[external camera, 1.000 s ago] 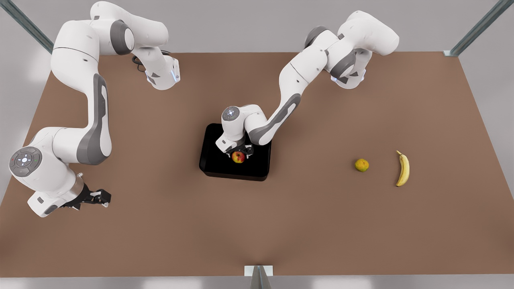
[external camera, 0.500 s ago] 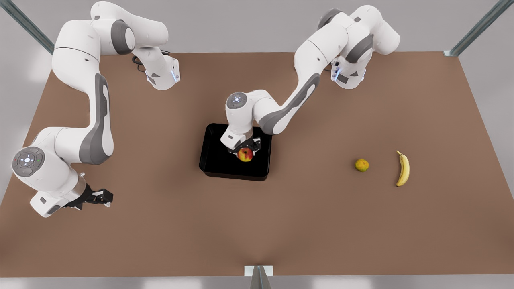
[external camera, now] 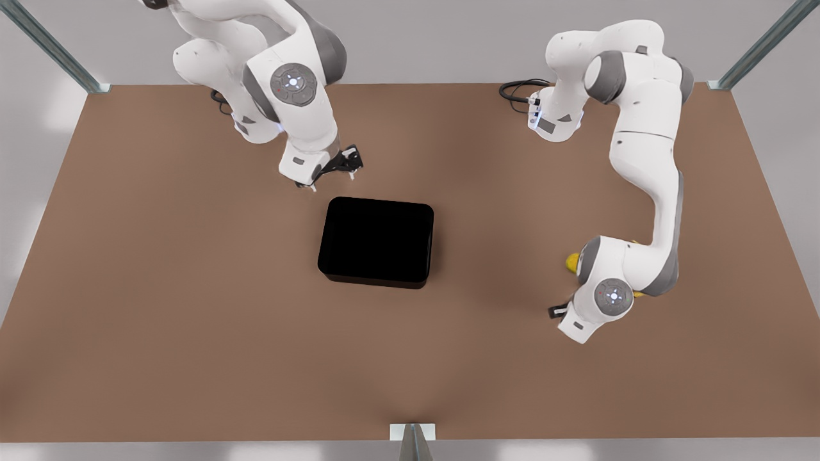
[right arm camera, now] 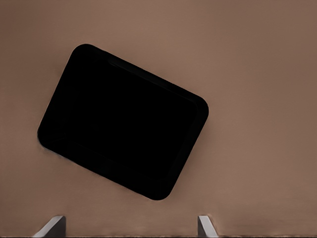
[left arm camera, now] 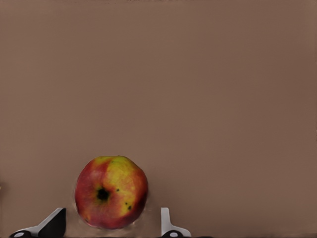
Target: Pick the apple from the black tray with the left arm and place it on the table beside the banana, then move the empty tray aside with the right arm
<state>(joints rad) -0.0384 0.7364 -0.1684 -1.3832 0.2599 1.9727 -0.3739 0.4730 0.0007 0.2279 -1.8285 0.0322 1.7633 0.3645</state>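
Right gripper (external camera: 339, 163) hangs above the table (external camera: 192, 352) just off the far corner of the black tray (external camera: 377, 242), toward the table's far edge. The tray lies about mid-table and is empty. The left arm reaches down near the front view's right edge of the table, over the banana (external camera: 639, 294), of which a sliver shows, and a yellow-green fruit (external camera: 572, 261).

From the left wrist, the left gripper (left arm camera: 113, 210) is spread, its fingertips (left arm camera: 54, 224) standing clear on either side of the apple (left arm camera: 111, 192), which rests on bare tabletop. The placing looks done; this arm has only to lift away.

From the right wrist, the right gripper's fingers (right arm camera: 204, 225) are spread wide and empty, with the whole tray (right arm camera: 124, 121) below and ahead. Moving the tray aside is not yet begun. Its low rim is free all round, and the table toward the front view's left edge offers the most open room
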